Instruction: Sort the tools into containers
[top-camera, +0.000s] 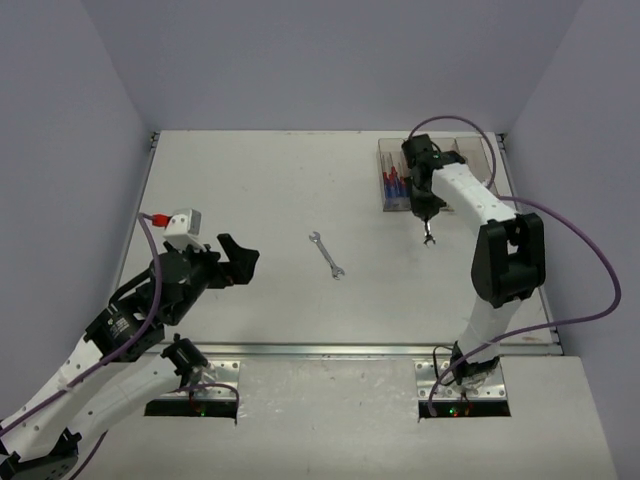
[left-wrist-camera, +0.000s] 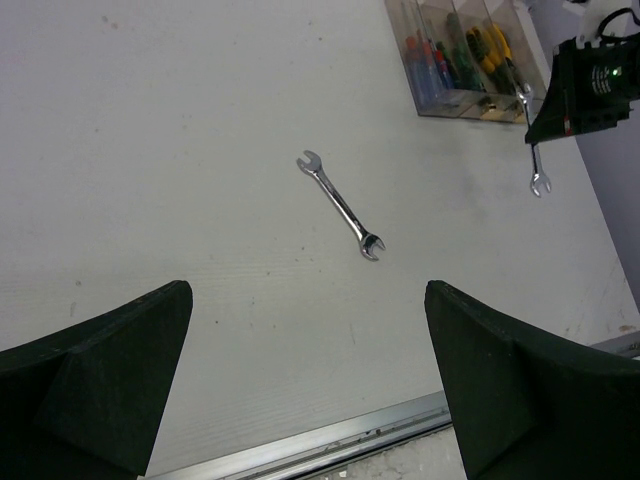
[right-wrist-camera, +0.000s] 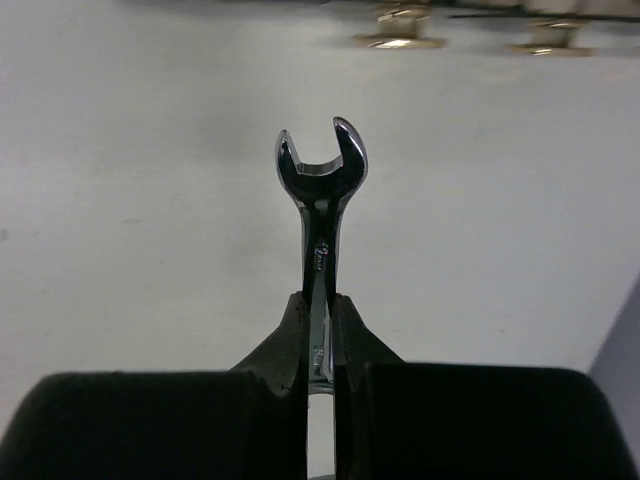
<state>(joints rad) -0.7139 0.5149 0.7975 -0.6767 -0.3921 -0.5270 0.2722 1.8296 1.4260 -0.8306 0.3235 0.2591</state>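
A silver wrench (right-wrist-camera: 320, 190) hangs upright above the table, and my right gripper (right-wrist-camera: 319, 305) is shut on its shank. From above, that gripper (top-camera: 424, 212) hovers just in front of the containers (top-camera: 470, 150), with the held wrench (top-camera: 428, 235) dangling below it. A second silver wrench (top-camera: 326, 254) lies flat mid-table, also plain in the left wrist view (left-wrist-camera: 341, 205). The transparent containers (left-wrist-camera: 470, 108) hold red/blue and green screwdrivers and yellow-handled pliers. My left gripper (left-wrist-camera: 308, 300) stands wide open near the table's front left, holding nothing, well short of the lying wrench.
A metal rail (left-wrist-camera: 330, 440) runs along the table's near edge below the left gripper. The right arm (top-camera: 500, 250) reaches over the table's right side and covers part of the containers. Grey walls enclose the table on three sides.
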